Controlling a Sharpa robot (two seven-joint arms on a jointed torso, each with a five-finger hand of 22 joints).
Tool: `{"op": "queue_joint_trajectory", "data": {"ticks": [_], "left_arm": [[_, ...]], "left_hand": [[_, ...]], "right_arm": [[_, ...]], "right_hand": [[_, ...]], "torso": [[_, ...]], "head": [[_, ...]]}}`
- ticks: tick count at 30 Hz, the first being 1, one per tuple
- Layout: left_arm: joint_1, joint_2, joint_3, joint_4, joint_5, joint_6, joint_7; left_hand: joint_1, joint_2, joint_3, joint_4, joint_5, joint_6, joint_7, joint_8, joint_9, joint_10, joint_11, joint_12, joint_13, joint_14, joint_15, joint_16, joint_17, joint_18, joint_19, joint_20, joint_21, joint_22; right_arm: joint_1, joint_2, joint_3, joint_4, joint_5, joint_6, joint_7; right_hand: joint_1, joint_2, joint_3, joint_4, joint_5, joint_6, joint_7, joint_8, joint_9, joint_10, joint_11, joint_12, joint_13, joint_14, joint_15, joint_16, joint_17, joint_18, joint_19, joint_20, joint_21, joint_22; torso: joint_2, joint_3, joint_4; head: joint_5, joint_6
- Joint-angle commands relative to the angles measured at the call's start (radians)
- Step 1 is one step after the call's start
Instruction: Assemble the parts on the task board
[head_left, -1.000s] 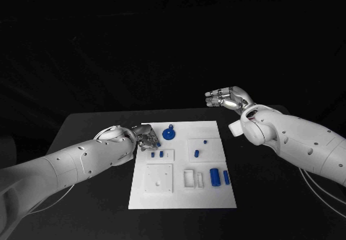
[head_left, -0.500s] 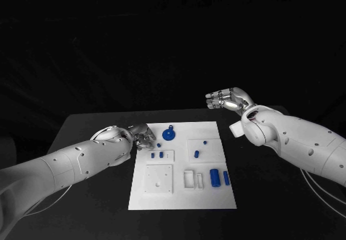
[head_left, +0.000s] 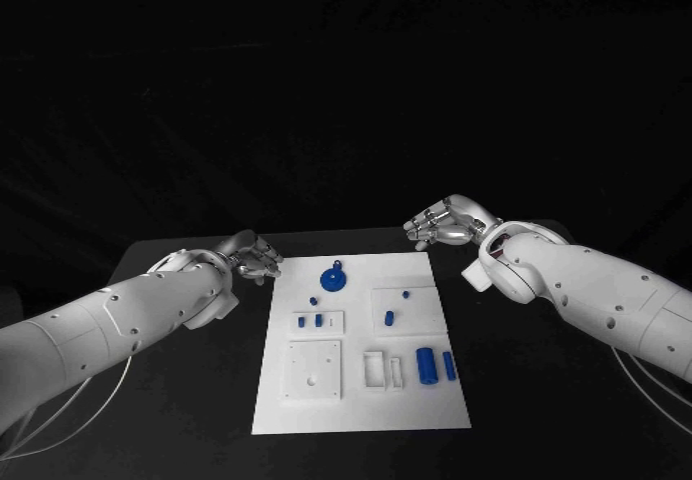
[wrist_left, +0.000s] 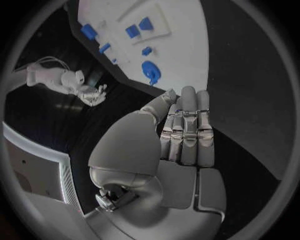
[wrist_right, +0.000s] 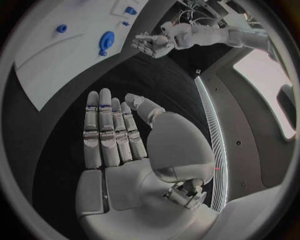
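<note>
Both hands are off the white rectangular task board (head_left: 368, 338): head view shows left hand (head_left: 254, 256) beside its far-left corner, right hand (head_left: 444, 222) beyond its far-right corner. Wrist views show each hand flat-fingered, holding nothing, small blue parts (wrist_left: 150, 71) lying beyond the fingertips.

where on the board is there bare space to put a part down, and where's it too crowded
The near strip of the task board, below the square plate and the large blue cylinder, is bare. So is the far right corner, right of the round blue part. The middle is crowded with blocks and small blue pieces. Both the left hand and right hand hold nothing.
</note>
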Motion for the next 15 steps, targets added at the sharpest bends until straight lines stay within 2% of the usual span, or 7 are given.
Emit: {"op": "queue_joint_trajectory", "data": {"ticks": [1, 3, 4, 7, 11, 13, 15], "left_arm": [[0.018, -0.026, 0.008, 0.03, 0.309, -0.014, 0.102], [0.027, -0.044, 0.012, 0.05, 0.341, 0.012, 0.123], [0.033, -0.056, 0.014, 0.066, 0.357, 0.023, 0.133], [0.047, -0.099, 0.019, 0.131, 0.43, 0.037, 0.147], [0.053, -0.143, 0.022, 0.225, 0.606, 0.011, 0.137], [0.055, -0.161, 0.023, 0.267, 0.663, 0.004, 0.141], [0.055, -0.175, 0.023, 0.3, 0.693, 0.006, 0.148]], "left_hand": [[-0.006, 0.007, 0.0, 0.003, -0.005, -0.003, 0.004, 0.006, 0.0, -0.013, 0.003, 0.004, 0.0, 0.003, 0.003, -0.053, -0.02, 0.009, -0.013, 0.004, -0.014, 0.016], [-0.004, 0.014, -0.004, 0.005, -0.014, -0.006, 0.005, 0.005, 0.0, -0.009, 0.001, 0.004, 0.0, 0.015, 0.002, -0.065, -0.022, 0.01, -0.008, 0.004, -0.018, 0.015], [-0.003, 0.017, -0.008, 0.005, -0.016, -0.006, 0.004, 0.006, 0.0, -0.007, 0.001, 0.004, -0.001, 0.018, 0.002, -0.074, -0.023, 0.01, -0.008, 0.005, -0.023, 0.014], [-0.004, 0.024, -0.02, 0.01, -0.039, -0.002, 0.004, 0.007, 0.0, -0.009, 0.003, 0.004, 0.0, -0.003, 0.009, -0.137, -0.041, 0.003, -0.03, 0.012, -0.06, -0.003], [-0.014, 0.026, -0.023, 0.017, -0.042, 0.007, 0.003, 0.008, 0.001, -0.007, 0.004, 0.005, 0.0, -0.014, 0.028, -0.302, -0.104, -0.007, -0.079, 0.032, -0.106, -0.081], [-0.021, 0.027, -0.021, 0.021, -0.04, 0.006, 0.004, 0.007, 0.0, -0.019, 0.012, 0.004, -0.001, -0.05, 0.045, -0.378, -0.129, -0.019, -0.131, 0.047, -0.113, -0.127], [-0.035, 0.023, -0.022, 0.029, -0.039, -0.002, 0.004, 0.004, 0.0, -0.042, 0.02, 0.004, -0.001, -0.07, 0.064, -0.458, -0.155, -0.025, -0.183, 0.067, -0.113, -0.188]], "right_arm": [[-0.003, -0.004, -0.002, 0.007, -0.237, 0.073, -0.04], [-0.005, -0.007, -0.007, 0.009, -0.288, 0.06, -0.05], [-0.005, -0.008, -0.012, 0.011, -0.32, 0.05, -0.058], [-0.007, -0.009, -0.034, 0.021, -0.418, 0.015, -0.1], [-0.008, -0.009, -0.058, 0.049, -0.523, 0.014, -0.198], [-0.008, -0.01, -0.075, 0.065, -0.573, 0.021, -0.247], [-0.009, -0.009, -0.088, 0.079, -0.612, 0.025, -0.284]], "right_hand": [[0.014, 0.0, -0.022, -0.004, -0.007, 0.004, -0.004, 0.002, -0.001, 0.004, -0.009, -0.002, 0.0, 0.098, -0.027, 0.045, 0.031, 0.035, 0.094, -0.027, 0.05, 0.021], [0.011, 0.001, -0.052, 0.002, -0.013, 0.013, -0.012, 0.001, -0.002, 0.017, -0.02, -0.003, -0.001, 0.125, -0.049, 0.156, 0.09, 0.049, 0.19, -0.056, 0.109, 0.049], [0.01, 0.007, -0.061, 0.004, -0.007, 0.024, -0.022, 0.001, -0.003, 0.026, -0.028, -0.003, -0.001, 0.118, -0.06, 0.295, 0.165, 0.045, 0.22, -0.074, 0.137, 0.065], [-0.025, 0.001, -0.047, 0.013, -0.022, 0.025, -0.021, -0.001, -0.004, 0.028, -0.029, -0.003, -0.001, 0.098, -0.068, 0.5, 0.323, 0.038, 0.266, -0.094, 0.215, 0.121], [-0.038, -0.01, -0.029, 0.022, -0.072, 0.015, -0.023, -0.002, -0.004, 0.033, -0.032, -0.004, -0.001, 0.075, -0.066, 0.558, 0.382, 0.038, 0.265, -0.091, 0.243, 0.15], [-0.047, -0.018, -0.021, 0.031, -0.132, 0.009, -0.023, -0.001, -0.004, 0.021, -0.029, -0.003, 0.0, 0.071, -0.063, 0.561, 0.387, 0.035, 0.264, -0.089, 0.241, 0.152], [-0.047, -0.033, -0.001, 0.04, -0.148, 0.011, -0.023, -0.001, -0.003, 0.016, -0.027, -0.003, 0.0, 0.07, -0.059, 0.565, 0.393, 0.035, 0.265, -0.086, 0.24, 0.154]], "torso": [[-0.002, -0.0003, 0.0042], [-0.002, -0.0014, 0.0055], [-0.003, -0.0024, 0.0051], [-0.007, -0.003, 0.006], [-0.011, -0.0022, 0.0074], [-0.012, -0.0043, 0.0098], [-0.013, -0.0071, 0.0112]], "head": [[-0.003, 0.002], [-0.004, 0.002], [-0.005, 0.003], [-0.003, 0.005], [-0.01, 0.008], [-0.013, 0.007], [-0.017, 0.004]]}}
